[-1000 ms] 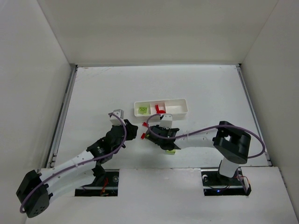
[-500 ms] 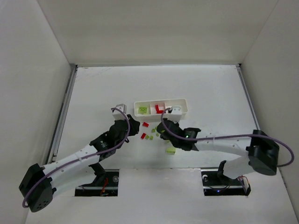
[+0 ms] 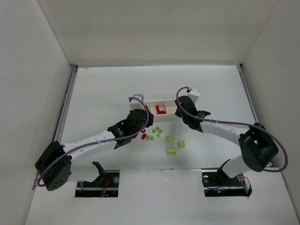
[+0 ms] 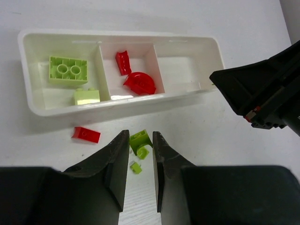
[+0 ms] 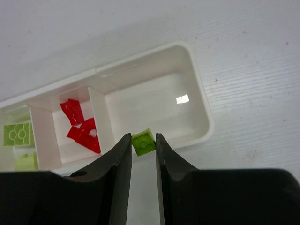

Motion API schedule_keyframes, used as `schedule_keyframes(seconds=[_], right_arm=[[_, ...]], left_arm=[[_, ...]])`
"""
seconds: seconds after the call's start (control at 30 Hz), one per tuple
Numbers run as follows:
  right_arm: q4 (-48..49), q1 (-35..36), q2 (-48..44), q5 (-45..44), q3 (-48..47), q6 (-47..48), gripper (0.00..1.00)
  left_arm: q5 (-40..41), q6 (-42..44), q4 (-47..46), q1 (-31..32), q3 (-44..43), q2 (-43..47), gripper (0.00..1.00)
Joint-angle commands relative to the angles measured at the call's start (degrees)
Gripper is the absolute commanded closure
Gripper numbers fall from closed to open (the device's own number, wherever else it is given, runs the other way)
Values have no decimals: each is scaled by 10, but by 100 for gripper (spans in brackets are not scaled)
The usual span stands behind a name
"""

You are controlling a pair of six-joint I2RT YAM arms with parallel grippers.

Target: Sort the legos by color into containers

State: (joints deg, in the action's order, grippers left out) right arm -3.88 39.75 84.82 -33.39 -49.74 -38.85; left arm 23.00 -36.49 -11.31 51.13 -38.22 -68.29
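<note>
Right wrist: green lego [image 5: 143,143] pinched inside end effector [image 5: 143,137].

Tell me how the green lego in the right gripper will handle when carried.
The green lego looks hard-moulded, so probably stiff. Tiny against the right gripper, it is likely very light. Pinched only at the fingertips, it may twist or slip.

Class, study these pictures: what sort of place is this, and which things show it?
Probably a robotics lab test cell: a white table boxed in by plain white panels, two robot arms bolted at its near edge, and a small white tray with toy bricks set out for sorting.
</note>
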Motion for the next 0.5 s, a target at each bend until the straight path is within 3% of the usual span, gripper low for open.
schedule_keyframes(seconds=[0.0,0.13,0.33,0.47], right_arm=[[62,-21,8,31,-32,18,71],[81,-38,17,45,-34,25,52],[92,-54,-18,51,-9,24,51],[90,-55,-92,27,50,4,58]], left_arm=[[2,21,-33,-10,-54,-25,84],[-6,29,-43,-9,-98,-83,84],[-18,41,-45,1,-180,-177,84],[-33,55,-42,4,-236,-240,83]])
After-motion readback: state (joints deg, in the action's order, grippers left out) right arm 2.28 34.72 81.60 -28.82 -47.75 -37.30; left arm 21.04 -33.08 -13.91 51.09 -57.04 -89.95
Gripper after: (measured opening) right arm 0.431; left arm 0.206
